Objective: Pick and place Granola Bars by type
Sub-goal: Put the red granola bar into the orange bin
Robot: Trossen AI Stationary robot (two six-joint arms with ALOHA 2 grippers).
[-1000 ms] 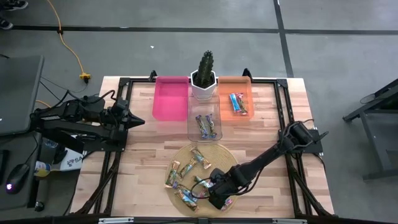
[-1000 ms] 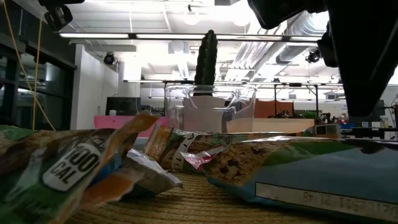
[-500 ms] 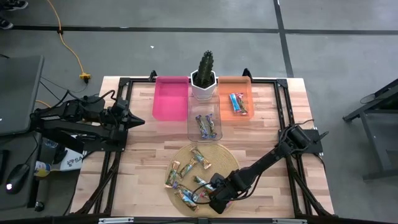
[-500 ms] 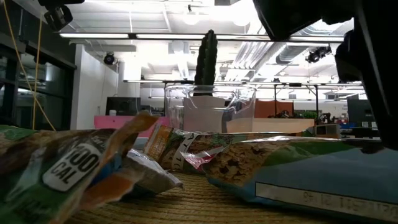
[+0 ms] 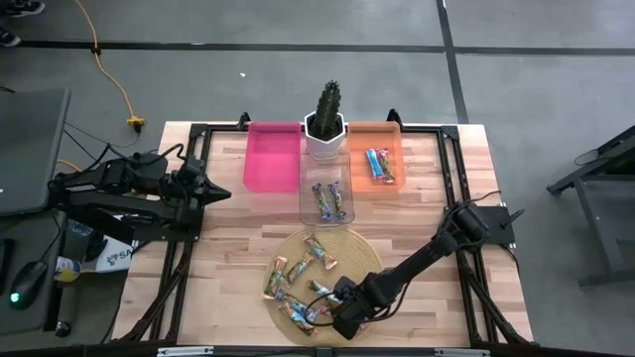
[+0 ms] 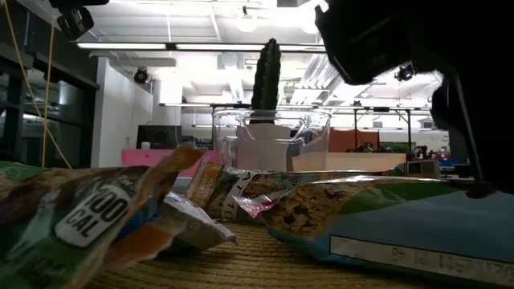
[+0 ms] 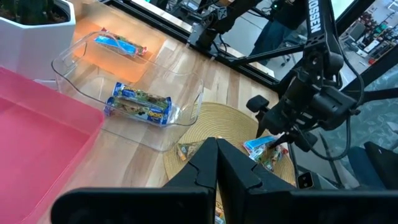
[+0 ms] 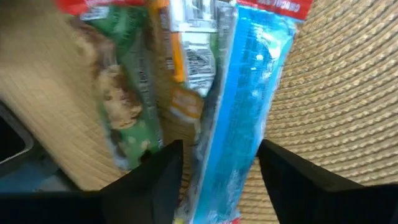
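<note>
Several granola bars (image 5: 298,283) lie in a heap on a round woven mat (image 5: 349,248) near the table's near edge. My right gripper (image 5: 340,317) is low over the heap's near side and open. In the right wrist view its fingers (image 8: 163,177) stand on either side of a blue bar (image 8: 249,106), which lies flat on the mat beside a green bar (image 8: 124,106). In the low view several bars fill the foreground. My left gripper (image 5: 220,189) waits shut at the table's left side. My right gripper comes at the blue bar (image 8: 231,177) from above, pointing down, with its open fingers across the bar's width near one end. I cannot tell whether they touch the wrapper. The bar lies flat on the mat.
At the far side stand a pink bin (image 5: 273,157), a white pot with a cactus (image 5: 325,124) and an orange bin (image 5: 377,149) that holds blue bars. A clear bin (image 5: 325,183) in front of the pot holds purple bars. Bare wood lies left and right of the mat.
My right gripper has moved a little toward the table's near edge and down onto the heap of bars. The bars have stayed where they were.
</note>
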